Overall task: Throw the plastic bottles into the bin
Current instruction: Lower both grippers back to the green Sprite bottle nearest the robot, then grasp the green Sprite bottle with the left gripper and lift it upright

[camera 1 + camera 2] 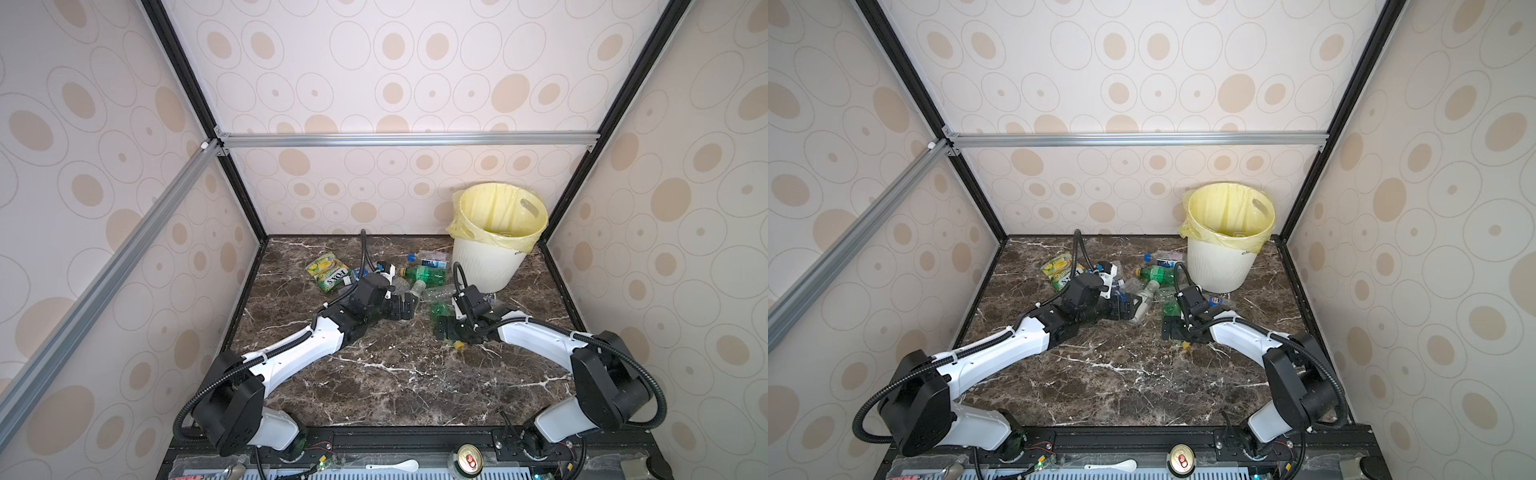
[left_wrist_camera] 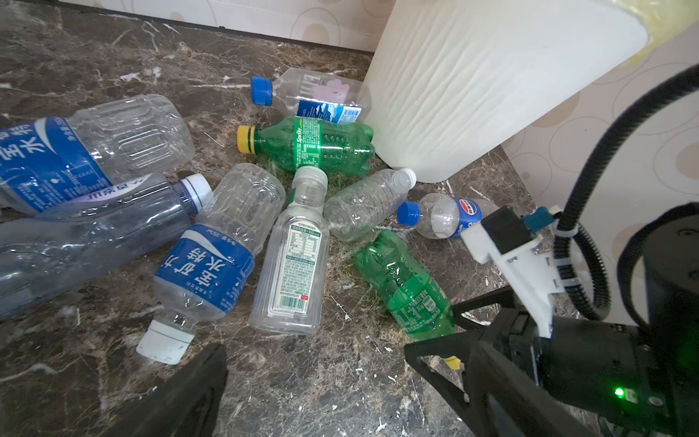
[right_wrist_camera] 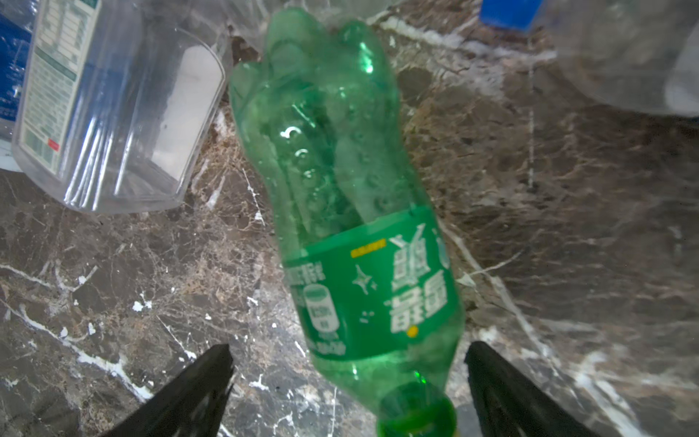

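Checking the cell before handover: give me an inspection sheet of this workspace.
Surface: dark marble tabletop, no spill seen.
Job's things: plastic bottles lying in a heap beside the bin; bin upright, yellow liner, no bottle visible inside.
Clutter: FOXS packet on the table; drink can and white spoon on the front ledge.
Grippers: left tool open over the heap; right tool open, straddling a green bottle.
Cables: black conduits looped on both arms; loose wires at the front rail.
Surroundings: patterned panels, aluminium frame.
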Robot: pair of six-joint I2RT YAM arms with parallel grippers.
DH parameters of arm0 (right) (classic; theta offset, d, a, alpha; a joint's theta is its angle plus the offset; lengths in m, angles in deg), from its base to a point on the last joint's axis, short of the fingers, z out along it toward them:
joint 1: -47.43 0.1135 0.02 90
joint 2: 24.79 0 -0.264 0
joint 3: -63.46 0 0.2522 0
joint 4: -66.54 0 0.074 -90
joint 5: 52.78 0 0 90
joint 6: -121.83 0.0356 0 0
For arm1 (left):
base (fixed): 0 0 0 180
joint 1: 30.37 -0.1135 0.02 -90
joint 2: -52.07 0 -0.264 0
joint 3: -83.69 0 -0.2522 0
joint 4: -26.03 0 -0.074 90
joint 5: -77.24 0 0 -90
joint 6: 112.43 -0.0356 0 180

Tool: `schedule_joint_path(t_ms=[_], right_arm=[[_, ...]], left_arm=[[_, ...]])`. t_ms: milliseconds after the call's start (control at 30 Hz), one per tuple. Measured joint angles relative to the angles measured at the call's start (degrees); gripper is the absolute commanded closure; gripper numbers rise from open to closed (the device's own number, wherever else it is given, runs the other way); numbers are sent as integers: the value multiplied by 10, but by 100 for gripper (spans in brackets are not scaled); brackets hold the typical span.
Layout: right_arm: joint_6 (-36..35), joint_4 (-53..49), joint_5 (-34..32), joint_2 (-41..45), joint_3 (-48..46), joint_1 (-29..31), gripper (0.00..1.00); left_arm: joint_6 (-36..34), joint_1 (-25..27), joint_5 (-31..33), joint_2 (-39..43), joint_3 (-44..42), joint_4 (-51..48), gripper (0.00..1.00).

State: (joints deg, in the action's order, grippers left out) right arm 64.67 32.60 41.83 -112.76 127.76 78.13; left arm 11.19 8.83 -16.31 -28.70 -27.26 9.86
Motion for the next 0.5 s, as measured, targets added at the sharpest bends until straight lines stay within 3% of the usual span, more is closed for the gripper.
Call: schedule_joint_path(t_ms=[267, 500], right_arm=[[14, -1, 11, -9, 45, 27, 0], [3, -50, -33, 30, 52, 26, 0]], left_arm=[[-2, -12, 0, 5, 0, -3, 1], [-2, -14, -15, 4, 0, -3, 1]])
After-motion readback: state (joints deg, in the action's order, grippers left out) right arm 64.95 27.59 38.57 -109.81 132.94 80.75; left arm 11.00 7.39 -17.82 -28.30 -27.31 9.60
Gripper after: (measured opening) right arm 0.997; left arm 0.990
